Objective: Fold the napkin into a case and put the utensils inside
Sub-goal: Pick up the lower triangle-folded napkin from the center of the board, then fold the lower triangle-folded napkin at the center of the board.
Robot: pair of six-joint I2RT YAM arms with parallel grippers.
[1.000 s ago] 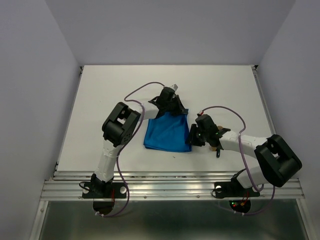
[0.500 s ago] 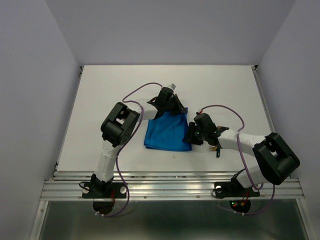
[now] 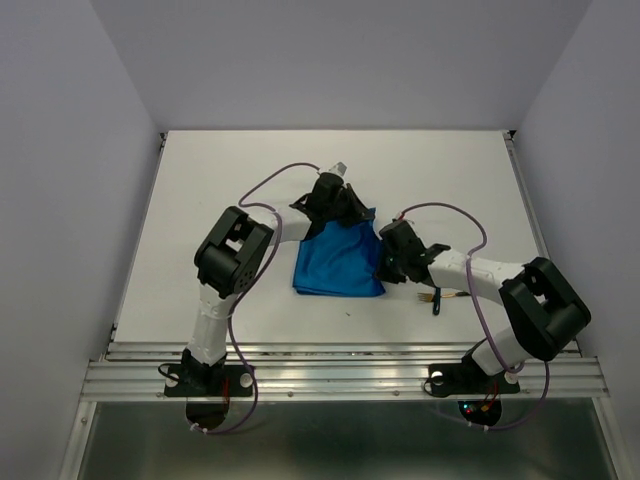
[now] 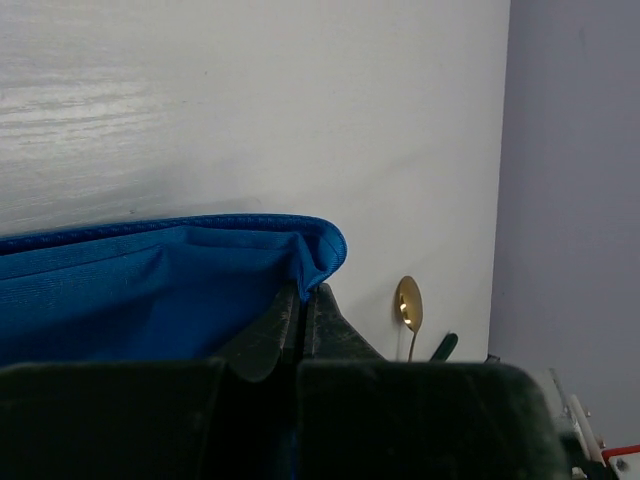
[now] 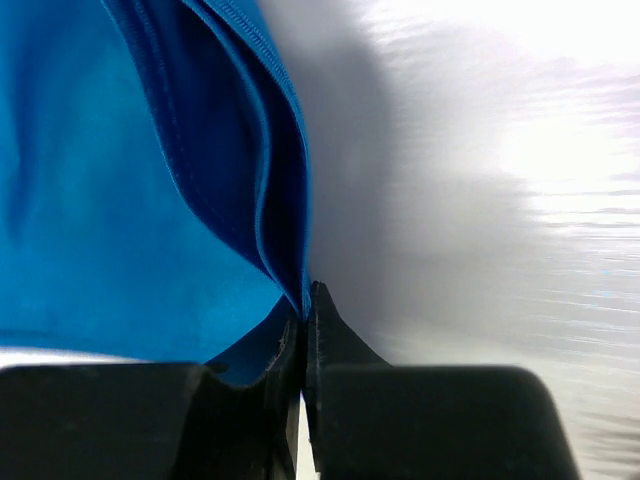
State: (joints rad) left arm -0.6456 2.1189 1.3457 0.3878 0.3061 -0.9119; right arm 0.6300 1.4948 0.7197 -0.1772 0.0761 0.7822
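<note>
Napkin: a folded blue panel lying on the table between the two arms. By our reading it is still too broad to count as a case. The utensils lie on bare table just right of it, beside the right arm and outside the cloth. From the left wrist view we make out the spoon beyond the cloth's corner.

Risks, as we judge them: both holds look thin, taking little more than hem. If the arms pull apart or lift unevenly, a corner could slip free and the fold fall open. A low sweep of the right arm could also scatter the utensils.

Left gripper: jaws closed, pinching a napkin corner at its far edge. Right gripper: jaws closed on the napkin's right edge, with the layers bunched at the tips.
</note>
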